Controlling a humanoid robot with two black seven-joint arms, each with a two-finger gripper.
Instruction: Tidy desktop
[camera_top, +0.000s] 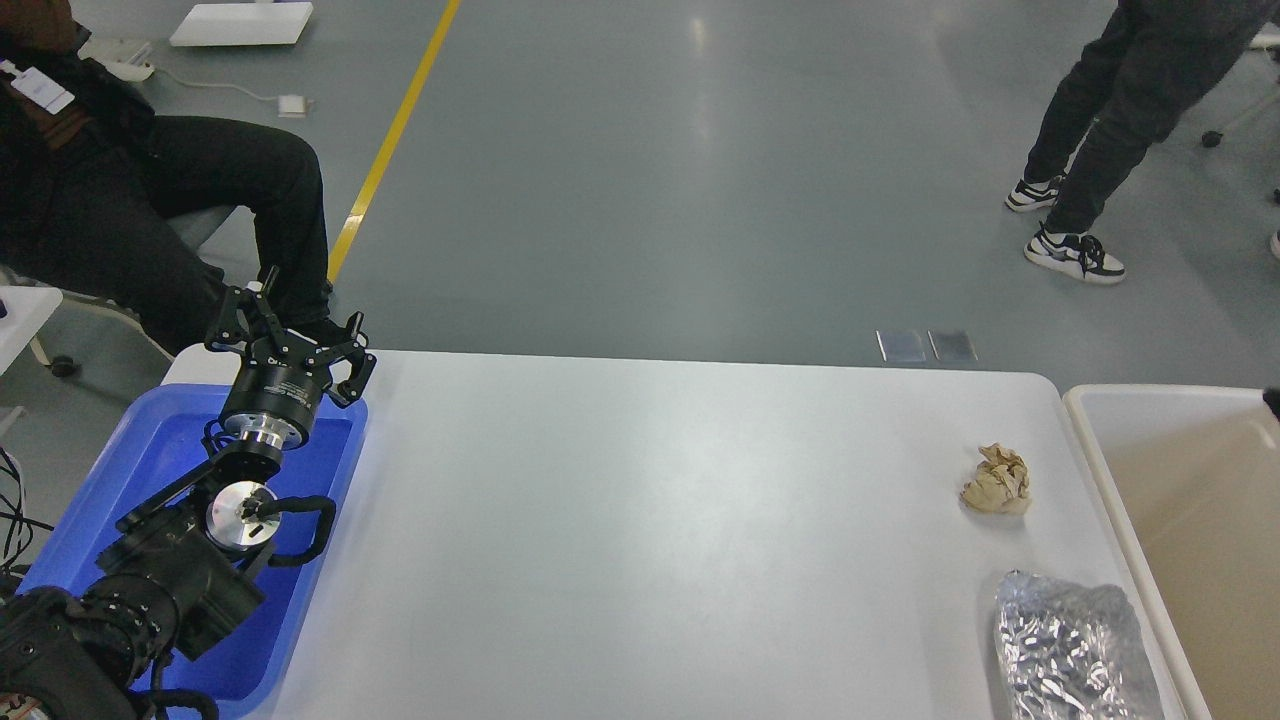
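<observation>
We are holding our left gripper (290, 330), jaws spread wide and empty, above the blue tray (150, 440), while the white desktop (640, 520) ahead bears crumpled paper (998, 480) and a foil bag (1070, 650) beside the beige bin (1190, 500), seemingly awaiting our unseen right arm.

The surface (620, 520) is a wide white tabletop with rounded far corners, smooth and faintly glossy — soft patches of light show on its middle. It lies flat, filling most of the lower half of the head view, its far edge running straight across. Most of it is bare — what rests on it sits toward the left and right ends.
</observation>
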